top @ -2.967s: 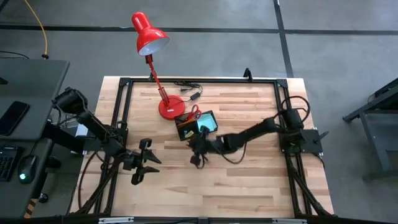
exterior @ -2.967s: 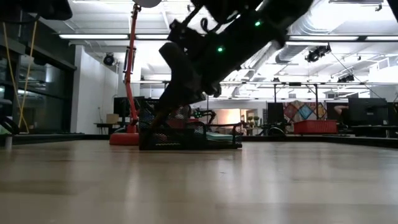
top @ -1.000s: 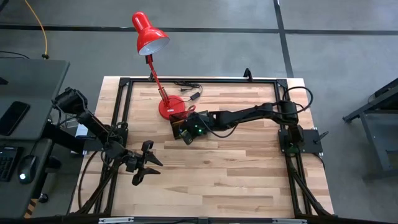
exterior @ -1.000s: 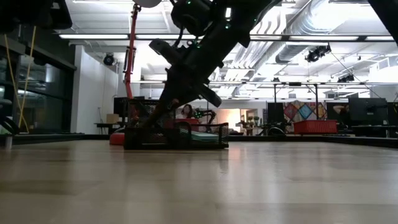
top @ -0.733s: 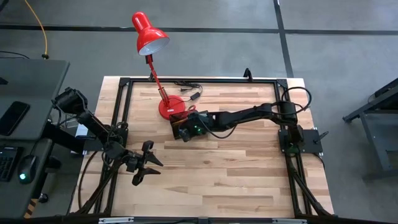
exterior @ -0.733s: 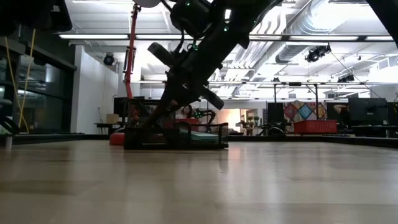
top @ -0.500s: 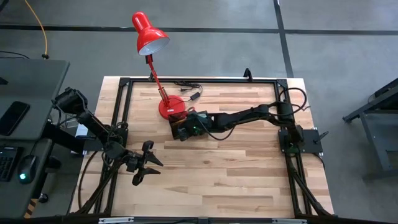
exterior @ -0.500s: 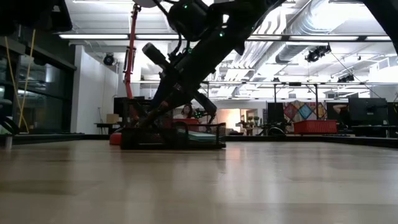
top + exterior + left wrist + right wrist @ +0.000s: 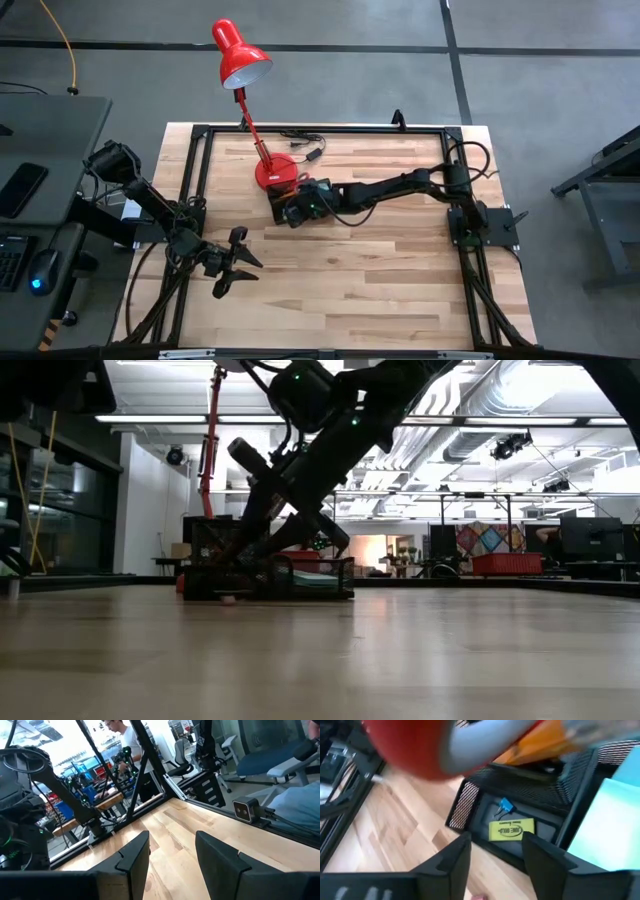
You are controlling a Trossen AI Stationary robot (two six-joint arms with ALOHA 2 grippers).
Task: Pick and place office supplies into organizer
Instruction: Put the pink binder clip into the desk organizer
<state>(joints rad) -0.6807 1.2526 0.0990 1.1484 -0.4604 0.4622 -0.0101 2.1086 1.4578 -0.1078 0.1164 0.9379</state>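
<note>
Honestly, right gripper, jaws spread empty over the small black mesh organizer tray, risks shoving it into the red round lamp base; left gripper, also spread, idles near-left.

The high view looks straight down on the whole worktop. The low view sits at worktop height, facing level across it; both share the organizer at about 11 o'clock from centre. The right wrist view hangs close over the organizer; the left wrist view faces across bare worktop.

organizer mostly hidden under right arm, scissors blurred
</note>
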